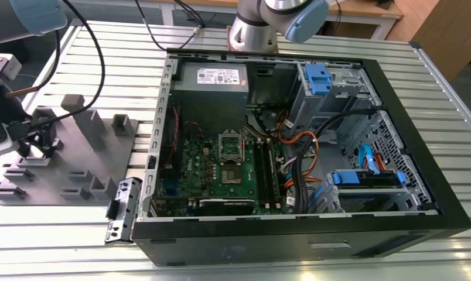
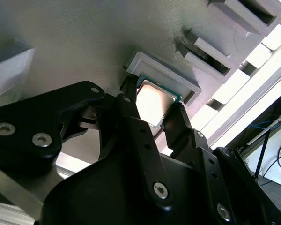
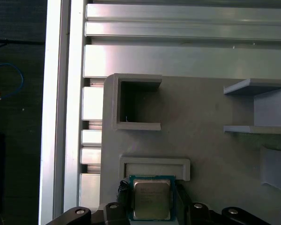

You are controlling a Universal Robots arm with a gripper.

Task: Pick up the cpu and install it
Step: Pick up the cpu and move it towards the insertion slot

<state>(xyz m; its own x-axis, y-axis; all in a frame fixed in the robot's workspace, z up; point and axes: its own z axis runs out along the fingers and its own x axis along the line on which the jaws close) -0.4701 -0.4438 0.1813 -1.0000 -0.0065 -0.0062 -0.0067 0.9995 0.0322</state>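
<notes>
The gripper (image 2: pixel 151 107) had closed on the cpu (image 2: pixel 152 98). In the second wrist view its two black fingers (image 2: pixel 174 123) pressed against opposite edges of the chip, and the gap between them was no wider than the chip itself. The cpu lay flat at a shallow raised frame (image 3: pixel 154 164) on the grey tray (image 1: pixel 67 161), close to the tray's outer edge. Whether it rested on the tray or had cleared it could not be made out. In the first wrist view the near edge of the cpu (image 3: pixel 151 199) was in view between the fingers, and only the pale metal top and a thin green rim showed.

In the exterior view the gripper (image 1: pixel 34 151) hung over the tray's edge at the exterior view's left, with the chip's bright top showing between its fingers. The tray sat on the slatted tabletop (image 1: pixel 64 234) beside the open computer case (image 1: pixel 298 240). Inside the case lay the green motherboard (image 1: pixel 208 172), partly covered by cables; its socket (image 1: pixel 231 153) was too small to read clearly.
</notes>
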